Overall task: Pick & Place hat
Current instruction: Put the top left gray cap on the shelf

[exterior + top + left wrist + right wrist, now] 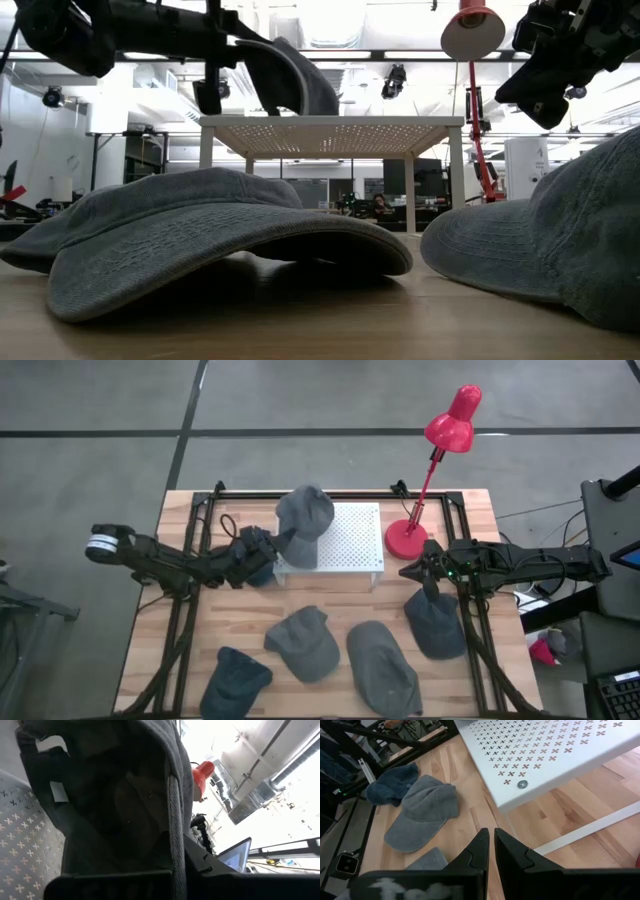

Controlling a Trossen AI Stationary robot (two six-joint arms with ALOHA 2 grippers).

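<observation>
A grey hat (303,520) sits on the white perforated stand (350,545) in the middle of the table, and its hollow inside (120,805) fills the left wrist view. My left gripper (262,550) reaches in from the table's left, at the stand's left edge, and is shut on this hat. In the low view the hat (295,80) rises above the stand top. My right gripper (491,845) is shut and holds nothing. It hovers near the red lamp's base, above a dark blue hat (435,622) that lies on the table. My left gripper holds the hat by its lower rim (174,840), at the hat's side nearest the table's left edge. It comes in roughly level from the table's left. The hat stands tilted, with its far part on the stand top (300,112). The hat hides the fingertips.
Two more grey hats (303,642) (382,665) and a dark blue one (237,680) lie on the near half of the wooden table. A red desk lamp (408,538) stands right of the stand. Black frame rails (190,560) run along both sides.
</observation>
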